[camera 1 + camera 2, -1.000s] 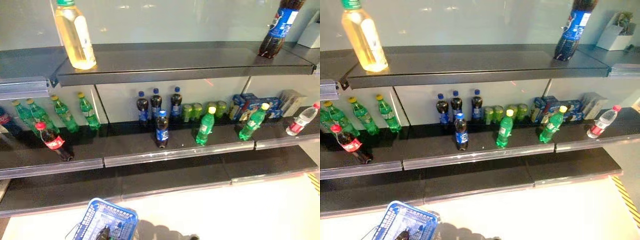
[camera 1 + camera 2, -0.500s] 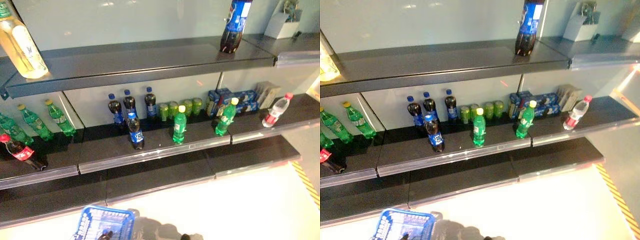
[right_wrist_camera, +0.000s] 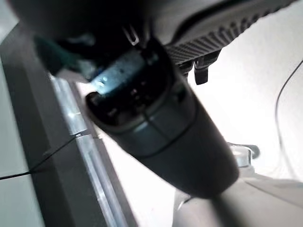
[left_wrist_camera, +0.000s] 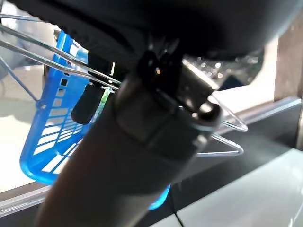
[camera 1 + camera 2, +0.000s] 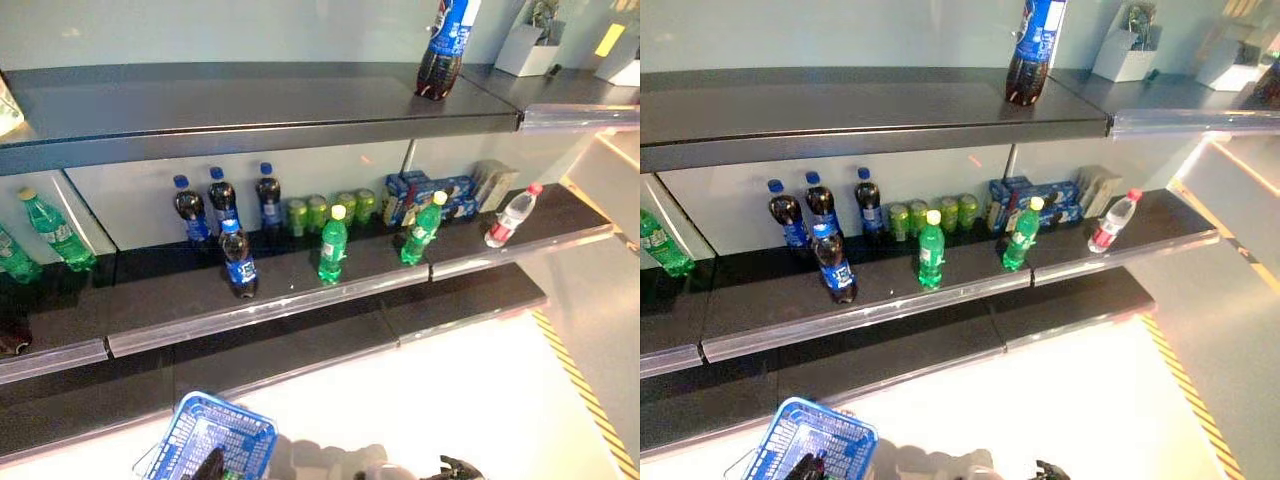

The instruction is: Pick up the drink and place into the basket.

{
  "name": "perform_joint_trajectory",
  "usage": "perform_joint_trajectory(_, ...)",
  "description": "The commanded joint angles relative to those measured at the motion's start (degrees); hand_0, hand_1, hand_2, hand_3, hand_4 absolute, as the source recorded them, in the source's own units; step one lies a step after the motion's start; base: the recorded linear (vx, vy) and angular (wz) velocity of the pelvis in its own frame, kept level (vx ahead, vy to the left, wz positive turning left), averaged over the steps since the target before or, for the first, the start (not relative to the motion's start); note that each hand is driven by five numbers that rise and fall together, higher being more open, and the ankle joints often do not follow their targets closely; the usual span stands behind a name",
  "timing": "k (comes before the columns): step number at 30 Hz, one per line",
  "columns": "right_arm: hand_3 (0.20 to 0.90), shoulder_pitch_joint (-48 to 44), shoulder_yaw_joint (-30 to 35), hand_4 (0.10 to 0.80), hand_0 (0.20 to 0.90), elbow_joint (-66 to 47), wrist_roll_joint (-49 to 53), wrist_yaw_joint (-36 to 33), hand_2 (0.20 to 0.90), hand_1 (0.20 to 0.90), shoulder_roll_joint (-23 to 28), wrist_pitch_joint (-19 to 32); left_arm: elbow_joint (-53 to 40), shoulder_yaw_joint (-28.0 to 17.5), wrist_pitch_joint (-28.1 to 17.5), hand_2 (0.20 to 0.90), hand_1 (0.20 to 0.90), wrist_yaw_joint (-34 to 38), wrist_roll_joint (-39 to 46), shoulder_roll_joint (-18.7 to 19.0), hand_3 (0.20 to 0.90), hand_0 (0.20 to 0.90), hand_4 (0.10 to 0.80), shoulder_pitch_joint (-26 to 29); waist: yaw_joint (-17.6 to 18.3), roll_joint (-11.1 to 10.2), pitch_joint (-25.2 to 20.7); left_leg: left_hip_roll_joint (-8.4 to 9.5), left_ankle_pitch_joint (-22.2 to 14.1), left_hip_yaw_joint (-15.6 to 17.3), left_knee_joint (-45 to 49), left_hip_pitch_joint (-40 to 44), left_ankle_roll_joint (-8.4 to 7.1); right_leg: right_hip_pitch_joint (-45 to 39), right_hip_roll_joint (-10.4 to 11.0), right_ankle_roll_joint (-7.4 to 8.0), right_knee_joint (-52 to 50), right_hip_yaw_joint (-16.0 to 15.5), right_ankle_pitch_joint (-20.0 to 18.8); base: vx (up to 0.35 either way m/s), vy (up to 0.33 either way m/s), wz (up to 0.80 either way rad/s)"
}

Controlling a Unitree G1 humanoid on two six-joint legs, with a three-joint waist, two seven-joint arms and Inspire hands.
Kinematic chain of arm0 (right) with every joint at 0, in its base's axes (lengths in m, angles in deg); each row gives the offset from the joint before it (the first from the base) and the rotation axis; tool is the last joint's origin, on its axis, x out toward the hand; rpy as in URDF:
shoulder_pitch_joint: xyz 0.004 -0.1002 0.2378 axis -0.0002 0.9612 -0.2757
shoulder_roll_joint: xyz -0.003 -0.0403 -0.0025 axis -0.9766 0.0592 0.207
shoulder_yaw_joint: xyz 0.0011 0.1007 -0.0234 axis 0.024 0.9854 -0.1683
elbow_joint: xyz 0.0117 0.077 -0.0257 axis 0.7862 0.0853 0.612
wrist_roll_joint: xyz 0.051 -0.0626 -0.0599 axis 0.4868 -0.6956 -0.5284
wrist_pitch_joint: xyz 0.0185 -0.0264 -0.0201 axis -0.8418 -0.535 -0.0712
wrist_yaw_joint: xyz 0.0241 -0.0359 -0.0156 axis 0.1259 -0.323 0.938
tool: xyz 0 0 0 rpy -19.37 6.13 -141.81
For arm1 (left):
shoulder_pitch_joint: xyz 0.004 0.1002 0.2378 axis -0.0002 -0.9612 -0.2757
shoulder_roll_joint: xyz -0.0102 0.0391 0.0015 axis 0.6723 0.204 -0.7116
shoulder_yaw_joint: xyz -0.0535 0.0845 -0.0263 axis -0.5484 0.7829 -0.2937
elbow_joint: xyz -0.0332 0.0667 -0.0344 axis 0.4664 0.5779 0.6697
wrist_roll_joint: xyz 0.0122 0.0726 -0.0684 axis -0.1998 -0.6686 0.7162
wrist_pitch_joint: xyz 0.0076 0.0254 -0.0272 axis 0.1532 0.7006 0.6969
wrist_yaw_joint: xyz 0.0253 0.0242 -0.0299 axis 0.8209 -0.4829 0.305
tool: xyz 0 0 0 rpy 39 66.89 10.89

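Observation:
A blue wire-handled basket hangs at the lower left, in front of the shelves. My left hand shows dark at its near rim. In the left wrist view the fingers curl at the basket's metal handle wires. Drinks stand on the middle shelf: a blue-labelled cola bottle in front, two green bottles and a red-labelled water bottle. My right hand shows only at the bottom edge, low and far from the shelf, with nothing in it.
Three more cola bottles and green cans stand at the back of the middle shelf, beside blue boxes. A large cola bottle stands on the top shelf. More green bottles stand at the far left. A striped floor line runs at the right.
The whole picture has shifted left, so the camera has turned right. The yellow bottle and red cola have mostly left the view. My right hand now shows at the bottom edge.

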State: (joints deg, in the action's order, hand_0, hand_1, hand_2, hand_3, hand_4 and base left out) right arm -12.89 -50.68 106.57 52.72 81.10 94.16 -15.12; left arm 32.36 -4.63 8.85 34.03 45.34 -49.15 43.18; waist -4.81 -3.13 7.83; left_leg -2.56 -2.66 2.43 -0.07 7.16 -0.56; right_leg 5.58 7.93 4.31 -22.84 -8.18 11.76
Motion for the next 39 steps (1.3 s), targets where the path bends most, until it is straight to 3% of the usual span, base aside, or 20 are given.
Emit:
perform_joint_trajectory(1,0.9,-0.4,-2.1,0.8,0.9,-0.7,-1.3,1.8,0.9,0.9,-5.2,2.2,-6.5,-0.6,-5.0,0.3,0.3,-3.8,-0.3,0.6,0.2,0.3,0.1,3.4,0.1,2.3,-0.9,4.94,3.5,-7.8,0.0,-3.2,1.46,-3.7,6.2,3.1,20.8,4.9,-24.6,0.192,-0.518,-0.31)
perform_joint_trajectory(3,0.9,-0.8,-2.0,0.8,0.9,-0.3,-3.5,2.3,0.9,0.9,-5.0,2.3,-6.9,-0.2,-4.4,0.3,0.3,-2.8,-0.2,1.5,0.2,0.3,0.1,3.6,0.5,2.5,-0.8,2.31,2.2,-8.7,-0.9,-1.1,0.43,-4.2,8.2,4.46,24.5,7.7,-27.2,0.206,-0.575,-0.23)
perform_joint_trajectory(6,0.9,-0.9,-2.7,0.8,0.9,-0.9,-5.1,2.9,0.9,0.9,-4.7,2.0,-7.4,-0.9,-4.2,0.3,0.3,-1.1,-1.5,2.1,0.2,0.3,0.1,3.4,0.4,2.0,-1.1,-2.11,1.5,-8.1,-0.6,0.0,-1.67,-5.3,8.7,5.9,24.7,6.5,-24.7,0.129,-0.503,0.07)
perform_joint_trajectory(8,0.9,-0.8,-3.1,0.8,0.9,-1.2,-5.5,3.5,0.9,0.9,-4.5,1.7,-7.3,-1.5,-4.6,0.3,0.3,-0.6,-1.8,1.9,0.2,0.3,0.1,3.2,0.4,1.7,-1.2,-3.99,1.6,-7.7,-0.1,-0.1,-2.54,-6.1,8.4,6.22,24.6,5.8,-22.9,0.098,-0.583,0.14)
perform_joint_trajectory(9,0.9,-0.5,-3.5,0.8,0.9,-1.6,-5.2,5.1,0.9,0.9,-4.2,-0.1,-6.9,-2.2,-5.4,0.3,0.3,0.4,-0.4,1.9,0.2,0.3,0.1,2.8,0.2,1.3,-1.1,-7.59,2.8,-7.3,0.9,-1.1,-4.28,-6.6,6.8,5.61,23.3,4.5,-20.3,0.106,-0.837,0.1)
perform_joint_trajectory(10,0.9,-0.2,-3.4,0.8,0.9,-1.6,-3.7,5.7,0.9,0.9,-4.1,-1.3,-6.8,-2.6,-5.2,0.3,0.3,0.6,0.1,1.6,0.2,0.3,0.1,2.4,0.3,1.2,-1.0,-9.41,3.9,-7.0,1.3,-1.7,-4.72,-6.1,5.2,4.47,21.3,4.1,-18.5,0.09,-0.857,0.05)
perform_joint_trajectory(13,0.9,0.3,-2.8,0.8,0.9,-2.0,-0.6,4.5,0.9,0.9,-4.0,1.1,-5.8,-3.1,-3.3,0.3,0.3,1.4,-4.0,0.6,0.2,0.3,0.1,2.9,0.1,0.6,-0.2,-11.72,8.0,-3.2,2.4,-4.5,-4.94,-6.8,3.0,1.71,20.1,-0.9,-16.3,0.009,-0.436,0.09)
perform_joint_trajectory(14,0.9,0.9,-2.2,0.8,0.9,-1.9,-0.4,4.0,0.9,0.9,-4.1,1.2,-5.5,-2.4,-3.1,0.3,0.3,1.4,-5.2,0.2,0.2,0.3,0.1,3.2,0.4,0.6,0.1,-11.98,10.1,-0.4,3.1,-6.0,-5.12,-7.2,2.3,1.08,20.1,-2.8,-15.9,-0.076,-0.347,0.44)
perform_joint_trajectory(15,0.9,1.9,-0.7,0.8,0.9,-1.2,-0.2,5.1,0.9,0.9,-3.4,2.2,-5.3,-0.7,-3.5,0.3,0.3,0.1,-4.5,-1.1,0.2,0.3,0.1,3.6,0.9,0.5,0.2,-10.4,11.0,3.3,3.7,-8.7,-5.38,-7.5,1.8,0.2,21.0,-6.5,-15.6,-0.087,-0.254,0.8)
perform_joint_trajectory(18,0.9,2.0,-0.8,0.8,0.9,-0.4,-1.5,6.3,0.9,0.9,-2.5,2.8,-5.0,0.1,-3.7,0.3,0.3,-1.6,-4.2,-2.2,0.2,0.3,0.1,3.0,0.9,1.4,-0.3,-8.49,12.2,4.0,0.6,-8.9,-5.58,-7.6,0.9,-0.32,21.9,-7.8,-15.4,-0.024,-0.063,1.07)
perform_joint_trajectory(21,0.9,1.8,-0.4,0.8,0.9,-0.2,-2.5,6.0,0.9,0.9,-1.9,2.6,-3.6,0.0,-4.1,0.3,0.3,-2.6,-4.3,-2.6,0.2,0.3,0.1,3.0,0.8,1.9,-0.9,-8.26,14.2,1.8,-1.6,-8.1,-6.44,-8.2,0.0,-1.06,22.0,-7.6,-14.5,0.037,0.049,0.39)
perform_joint_trajectory(29,0.9,2.7,-3.9,0.8,0.9,-3.8,-6.5,8.0,0.9,0.9,-1.6,6.6,-2.6,-0.4,-3.5,0.3,0.3,-3.5,-8.8,-2.1,0.2,0.3,0.1,2.3,0.7,1.9,-1.9,-7.28,10.6,0.4,-4.2,-4.0,-6.56,-11.2,1.4,-0.24,22.2,-7.3,-13.8,0.099,0.121,0.13)
perform_joint_trajectory(35,0.9,4.7,-8.9,0.8,0.9,-21.3,-10.3,8.4,0.9,0.9,-0.3,4.7,-6.6,1.8,-2.0,0.3,0.3,-2.0,-14.3,0.1,0.2,0.3,0.1,0.6,1.1,1.9,-1.9,-5.21,8.6,0.8,-4.3,-2.4,-5.16,-12.5,3.5,2.14,24.3,-6.4,-15.9,0.072,0.118,0.06)
perform_joint_trajectory(39,0.9,6.8,-12.7,0.8,0.9,-43.1,-9.7,9.4,0.9,0.9,4.2,1.4,-10.7,3.2,-0.6,0.3,0.3,-1.1,-14.1,1.5,0.2,0.3,0.1,-1.3,1.7,1.6,-2.0,-4.53,7.8,1.9,-4.8,-2.1,-4.31,-12.4,4.6,3.41,25.9,-6.2,-17.3,0.016,0.061,-0.01)
